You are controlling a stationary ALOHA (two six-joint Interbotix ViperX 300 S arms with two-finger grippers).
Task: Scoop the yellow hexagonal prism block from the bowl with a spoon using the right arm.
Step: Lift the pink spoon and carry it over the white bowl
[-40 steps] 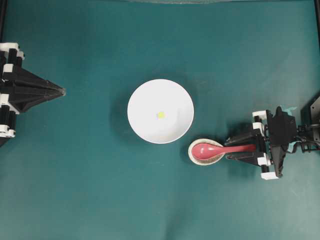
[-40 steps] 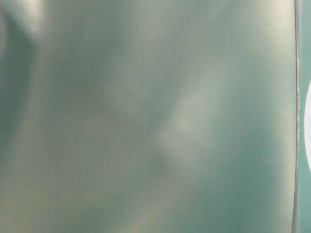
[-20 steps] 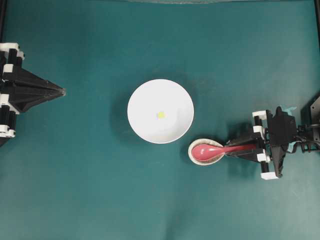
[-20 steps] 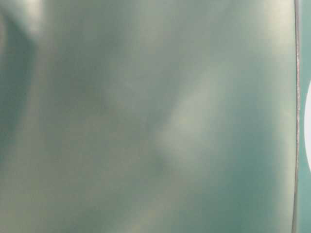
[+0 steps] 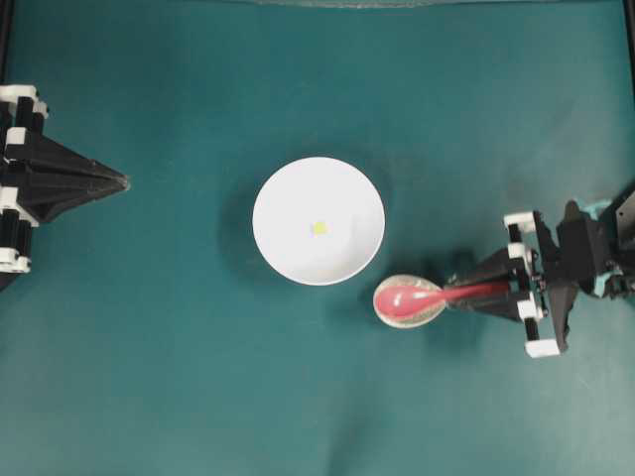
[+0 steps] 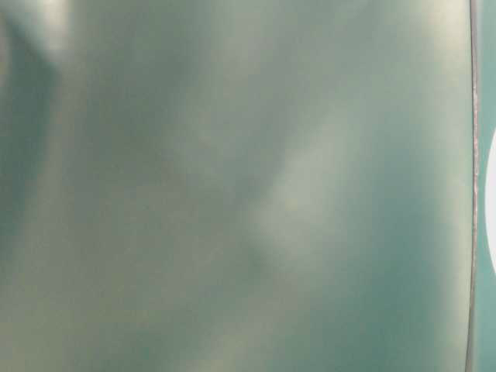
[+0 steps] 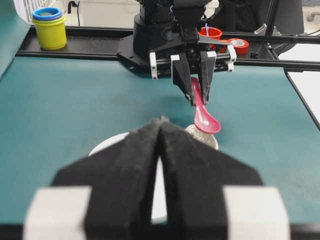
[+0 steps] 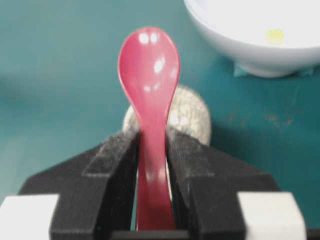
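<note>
The yellow hexagonal prism block (image 5: 318,227) lies at the middle of the white bowl (image 5: 288,258). My right gripper (image 5: 464,296) is shut on the handle of the pink-red spoon (image 5: 405,297) and holds it lifted, scoop toward the bowl. In the right wrist view the spoon (image 8: 149,75) sticks out between my black fingers (image 8: 117,155), with the bowl (image 8: 240,47) and block (image 8: 274,36) at the upper right. My left gripper (image 5: 123,180) is shut and empty at the table's left, pointing at the bowl. The left wrist view shows its tips (image 7: 160,122), the spoon (image 7: 205,120) and the bowl rim (image 7: 107,144).
The speckled beige spoon rest (image 5: 433,313) sits under the raised scoop, just right of and below the bowl; it also shows in the right wrist view (image 8: 192,117). Stacked cups (image 7: 49,25) and a tape roll (image 7: 240,45) stand beyond the table. The table-level view is blurred.
My right gripper has closed on the spoon's handle, lifted the scoop off the spoon rest and drawn back slightly to the right. The left arm, bowl and block have not moved.
</note>
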